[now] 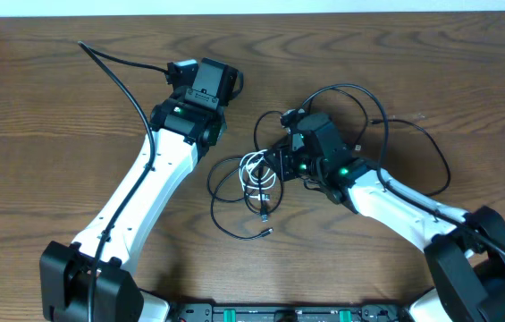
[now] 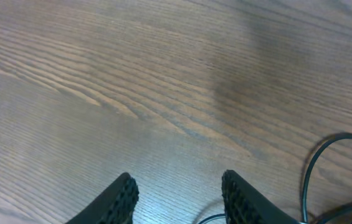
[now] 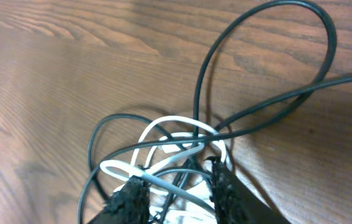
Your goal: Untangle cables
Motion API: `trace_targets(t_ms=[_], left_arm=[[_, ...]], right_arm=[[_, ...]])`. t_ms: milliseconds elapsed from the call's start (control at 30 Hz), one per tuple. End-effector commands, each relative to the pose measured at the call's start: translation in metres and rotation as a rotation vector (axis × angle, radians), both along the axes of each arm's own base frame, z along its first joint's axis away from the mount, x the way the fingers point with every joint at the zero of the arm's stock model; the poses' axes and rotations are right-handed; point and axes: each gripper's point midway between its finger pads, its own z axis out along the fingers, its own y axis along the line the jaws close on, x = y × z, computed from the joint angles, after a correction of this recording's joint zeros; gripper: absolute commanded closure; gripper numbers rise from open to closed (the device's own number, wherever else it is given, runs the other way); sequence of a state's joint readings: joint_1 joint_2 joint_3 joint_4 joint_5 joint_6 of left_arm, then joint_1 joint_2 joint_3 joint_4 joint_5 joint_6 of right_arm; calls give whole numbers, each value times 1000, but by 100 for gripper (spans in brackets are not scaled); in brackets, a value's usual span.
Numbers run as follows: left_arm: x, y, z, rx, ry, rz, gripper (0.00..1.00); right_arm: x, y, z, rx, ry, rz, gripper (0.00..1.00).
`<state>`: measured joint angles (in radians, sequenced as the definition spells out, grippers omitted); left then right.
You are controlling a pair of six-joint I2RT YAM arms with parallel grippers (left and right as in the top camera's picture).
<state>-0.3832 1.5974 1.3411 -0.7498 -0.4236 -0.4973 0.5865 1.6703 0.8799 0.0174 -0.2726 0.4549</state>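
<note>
My left pincer [image 2: 179, 186] is released: in its own wrist view the two ribbed fingers stand apart with only wood grain and a bit of thin dark cable showing between them. From overhead, the left arm [image 1: 158, 170] stretches up toward the far middle of the counter [image 1: 55, 107], and its pincer is well apart from the tangle. A dark cable [image 2: 313, 168] curves into the lower right corner of the left wrist view, but I cannot tell which cable it is. The tangle lies near the middle of the counter, just in front of my right arm. The white cord [image 3: 176, 118] is bunched in small loops at the heart of it, and the black cord [image 3: 199, 84] runs over and around it in wider loops that spread out across the wood. One small plug [image 1: 266, 233] rests on the counter on the near side of the bundle. My right pincer [image 3: 177, 180] is down on the tangle, with white and black strands passing between its fingers. A gap shows between them, and I cannot tell whether they are clenched on the strands or only straddling them.
</note>
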Motion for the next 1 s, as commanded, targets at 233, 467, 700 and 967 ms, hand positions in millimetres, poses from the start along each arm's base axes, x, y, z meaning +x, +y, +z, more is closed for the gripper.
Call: trace_targets(t_ms=[233,467,700,967], left_arm=[[1,1,-3,4,6,6,54],[1,1,-3,4,5,7,54],[1,1,-3,4,5,6,53],[1,1,-3,3,4,7,53]], right_arm=[[-15,3,7,33,40,56,99],[-6,0,22,57,3,37,99],[13,-22,64,100,-96,-30,99],[33,-61,171,215,-318,-118,99]])
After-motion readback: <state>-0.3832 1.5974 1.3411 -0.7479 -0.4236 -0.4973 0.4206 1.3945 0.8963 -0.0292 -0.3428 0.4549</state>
